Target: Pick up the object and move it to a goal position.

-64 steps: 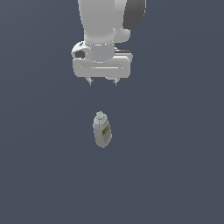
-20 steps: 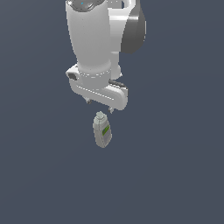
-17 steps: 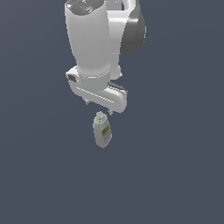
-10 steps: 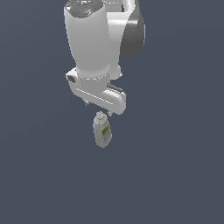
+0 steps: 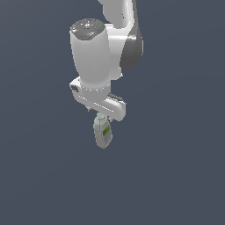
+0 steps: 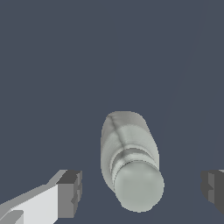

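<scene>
The object [image 5: 103, 134] is a small pale grey-white bottle with a green-and-white label, standing on the dark floor with its cap pointing up. My gripper [image 5: 100, 115] hangs right over its cap end, and the fingertips show below the white hand in the exterior view. In the wrist view the rounded cap of the object [image 6: 136, 186] lies between my two dark fingers [image 6: 70, 192], with a wide gap on each side. The gripper [image 6: 141, 189] is open and touches nothing.
A plain dark grey-blue floor [image 5: 176, 176] surrounds the bottle on all sides. The white arm [image 5: 94, 57] rises above the hand and blocks the view behind it.
The hand has come down closer to the bottle's cap end over the last second. The bottle has not moved.
</scene>
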You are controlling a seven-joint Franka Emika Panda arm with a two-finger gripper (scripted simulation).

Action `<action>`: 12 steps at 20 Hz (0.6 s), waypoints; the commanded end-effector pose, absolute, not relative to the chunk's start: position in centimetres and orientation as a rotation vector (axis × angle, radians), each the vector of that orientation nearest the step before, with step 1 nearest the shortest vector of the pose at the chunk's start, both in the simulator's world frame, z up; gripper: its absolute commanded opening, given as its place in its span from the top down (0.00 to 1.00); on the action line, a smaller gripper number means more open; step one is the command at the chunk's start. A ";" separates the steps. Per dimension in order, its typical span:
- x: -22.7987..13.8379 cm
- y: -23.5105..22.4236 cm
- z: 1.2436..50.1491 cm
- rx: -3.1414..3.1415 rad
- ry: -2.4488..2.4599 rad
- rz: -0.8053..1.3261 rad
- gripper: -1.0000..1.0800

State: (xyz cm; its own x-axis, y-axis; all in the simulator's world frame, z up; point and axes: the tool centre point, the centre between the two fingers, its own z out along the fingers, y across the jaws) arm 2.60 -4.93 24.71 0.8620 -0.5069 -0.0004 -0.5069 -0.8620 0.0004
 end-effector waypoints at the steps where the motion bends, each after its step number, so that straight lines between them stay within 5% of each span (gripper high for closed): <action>1: 2.6 -4.9 23.7 3.031 -0.826 0.000 0.04; 6: 2.7 -4.9 23.0 3.030 -0.827 0.000 0.04; 7: 2.7 -4.9 23.0 3.030 -0.827 0.000 1.00; 12: 2.7 -4.9 23.0 3.030 -0.827 0.000 1.00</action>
